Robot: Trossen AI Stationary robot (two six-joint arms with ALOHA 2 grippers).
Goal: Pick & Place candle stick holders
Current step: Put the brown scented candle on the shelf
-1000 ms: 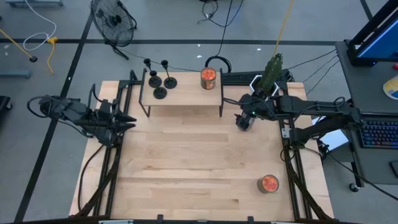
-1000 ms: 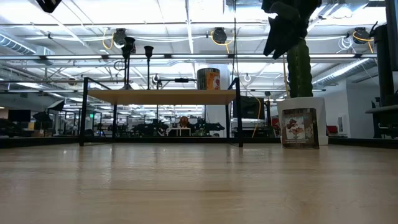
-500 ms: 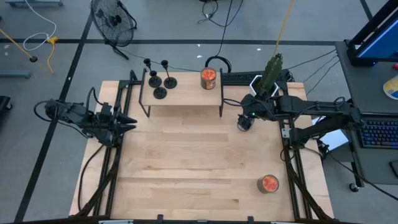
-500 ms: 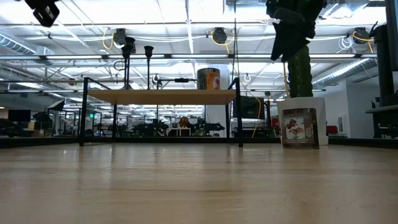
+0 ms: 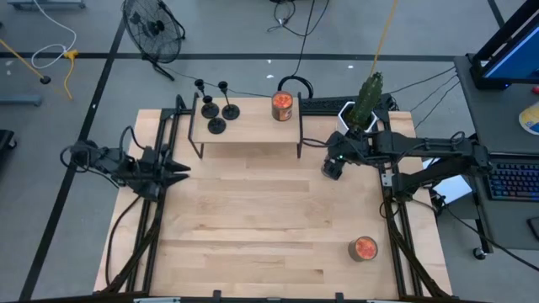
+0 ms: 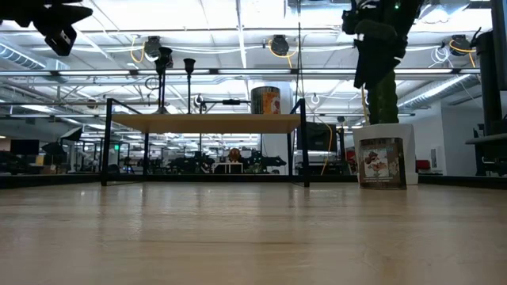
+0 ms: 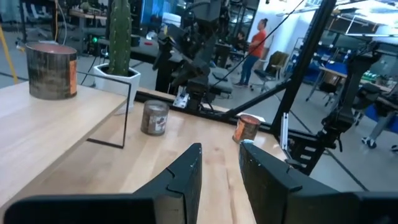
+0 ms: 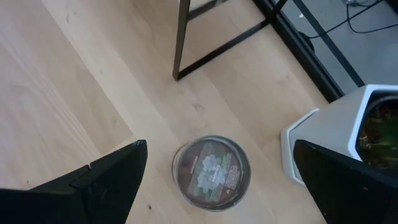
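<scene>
Your right gripper (image 5: 331, 169) is hovering with fingers spread wide directly above a small tin (image 8: 211, 172), gripping nothing. Your left gripper (image 5: 179, 172) is coming down at the table's left edge, fingers slightly parted and empty. The three candle stick holders (image 5: 216, 109) are standing on the shelf (image 5: 253, 126), beyond both grippers.

You could read no text anywhere; the labels on the tins (image 5: 282, 106) and the planter (image 6: 383, 162) were too small to make out.
</scene>
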